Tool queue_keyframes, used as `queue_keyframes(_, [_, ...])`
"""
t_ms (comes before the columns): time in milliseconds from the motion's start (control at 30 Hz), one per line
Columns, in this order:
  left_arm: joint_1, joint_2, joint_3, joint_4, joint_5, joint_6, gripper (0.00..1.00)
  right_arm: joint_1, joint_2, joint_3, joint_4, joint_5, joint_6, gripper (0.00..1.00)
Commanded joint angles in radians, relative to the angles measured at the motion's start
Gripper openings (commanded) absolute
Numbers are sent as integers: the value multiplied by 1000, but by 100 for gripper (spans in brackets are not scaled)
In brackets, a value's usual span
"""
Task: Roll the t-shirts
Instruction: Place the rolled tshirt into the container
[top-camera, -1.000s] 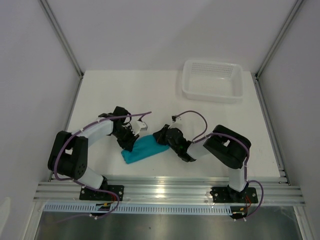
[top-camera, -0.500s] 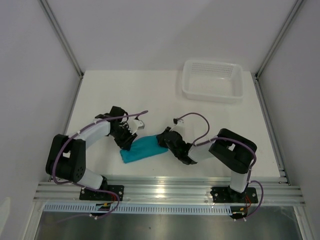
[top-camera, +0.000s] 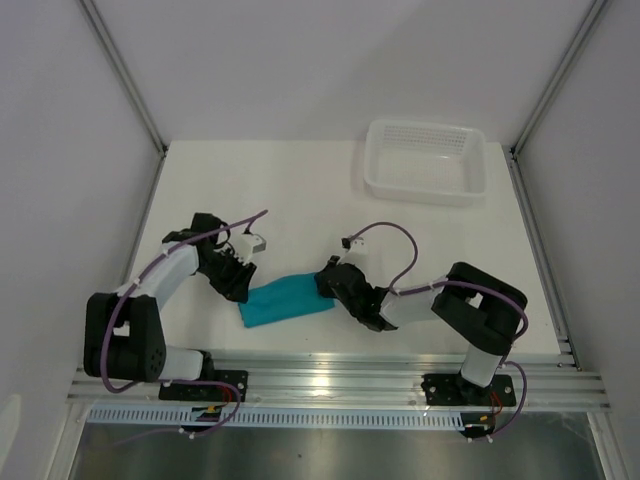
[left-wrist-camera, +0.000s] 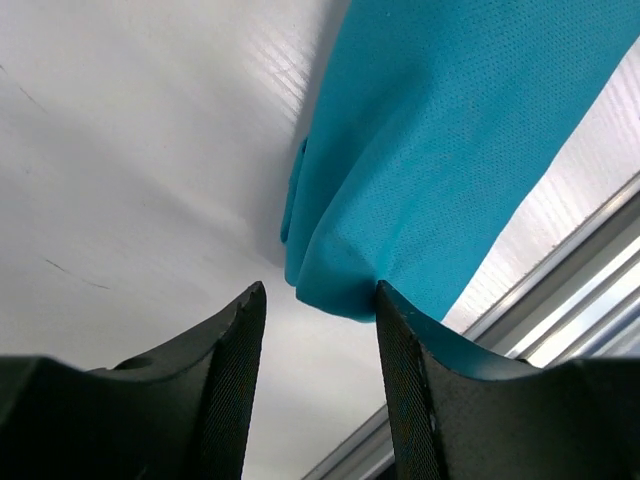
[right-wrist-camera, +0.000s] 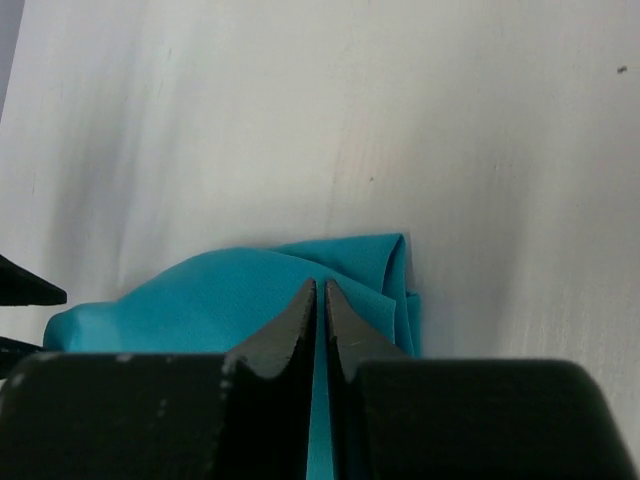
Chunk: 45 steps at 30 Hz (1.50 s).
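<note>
The teal t-shirt (top-camera: 288, 301) lies as a short rolled bundle near the table's front edge, between both arms. My left gripper (top-camera: 238, 284) sits just off its left end. In the left wrist view it (left-wrist-camera: 318, 302) stands open; the roll's end (left-wrist-camera: 420, 180) lies just past the tips and touches the right finger (left-wrist-camera: 400, 350), with nothing between the jaws. My right gripper (top-camera: 330, 287) rests at the roll's right end. In the right wrist view it (right-wrist-camera: 320, 288) is shut to a hairline slit over the t-shirt (right-wrist-camera: 200, 300); teal shows through the slit.
A white plastic basket (top-camera: 425, 160) stands at the back right of the white table (top-camera: 300, 190). An aluminium rail (top-camera: 330, 380) runs along the near edge, also seen as a rail (left-wrist-camera: 590, 290) close beside the roll. Grey walls enclose left and right.
My left gripper has opened and drawn back to the left, off the roll's end. The right gripper stays on the right end. The roll has kept about the same length and shape.
</note>
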Motion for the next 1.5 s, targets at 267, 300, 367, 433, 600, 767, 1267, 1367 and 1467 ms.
queue_keyframes(267, [82, 61, 44, -61, 224, -24, 51, -147, -109, 98, -118, -334, -282, 36])
queue_keyframes(300, [82, 72, 46, -65, 233, -23, 50, -164, -115, 91, -113, -373, -291, 42])
queue_keyframes(367, [84, 83, 51, -67, 238, -20, 46, -205, -137, 75, -118, -470, -318, 46])
queue_keyframes(433, [85, 98, 49, -67, 226, -15, 36, -230, -149, 55, -137, -577, -363, 51])
queue_keyframes(600, [125, 106, 41, -76, 212, -13, 5, -301, -114, 52, -144, -775, -407, 53])
queue_keyframes(767, [140, 118, 26, -56, 161, -3, 1, -307, -39, 50, -58, -898, -366, 54])
queue_keyframes(1267, [140, 215, 86, 28, -3, 25, 13, -230, -65, 324, -477, -898, -887, 60])
queue_keyframes(1367, [140, 226, 113, 28, -3, 30, 15, -235, 34, 473, -600, -1004, -996, 61])
queue_keyframes(1467, [140, 236, 129, 8, 11, 33, 16, -249, 104, 535, -575, -1122, -1030, 62])
